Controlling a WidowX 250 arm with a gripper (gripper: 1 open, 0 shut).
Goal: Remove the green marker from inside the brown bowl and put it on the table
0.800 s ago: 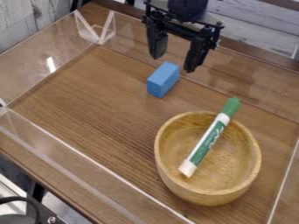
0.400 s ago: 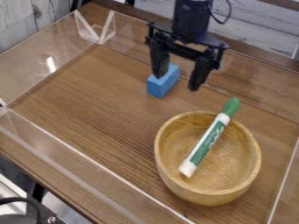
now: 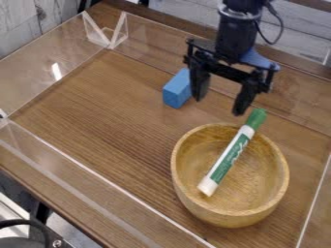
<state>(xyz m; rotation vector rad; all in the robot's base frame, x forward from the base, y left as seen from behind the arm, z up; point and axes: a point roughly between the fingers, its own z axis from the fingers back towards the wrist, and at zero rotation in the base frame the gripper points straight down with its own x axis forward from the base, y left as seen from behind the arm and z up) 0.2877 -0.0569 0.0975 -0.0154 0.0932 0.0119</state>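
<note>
- We see the gripper (image 3: 227, 92) hanging above the table (image 3: 91, 107), pointing down, with its two black fingers (image 3: 202, 84) spread wide and nothing between them.
- We see the green marker (image 3: 234, 151) lying inside the brown bowl (image 3: 234, 173). It leans on a slant, with its green cap (image 3: 255, 119) poking up over the far rim and its other end down near the bottom of the bowl.
- The gripper is just behind the far rim of the bowl, close to the cap. We cannot tell if one finger touches the cap.
- A blue block (image 3: 180, 86) sits on the table just beside the gripper, on the left side of the picture. One finger stands partly in front of it.
- The bowl sits near the right front corner of the table, close to the clear wall (image 3: 313, 208) there.
- Low clear walls run around the edges of the table. We see one along the left front edge (image 3: 52, 145) too.
- The wood on the left and in the middle of the table is bare, so there is lots of open room there.
- There is much less room on the right, between the bowl and the wall.
</note>
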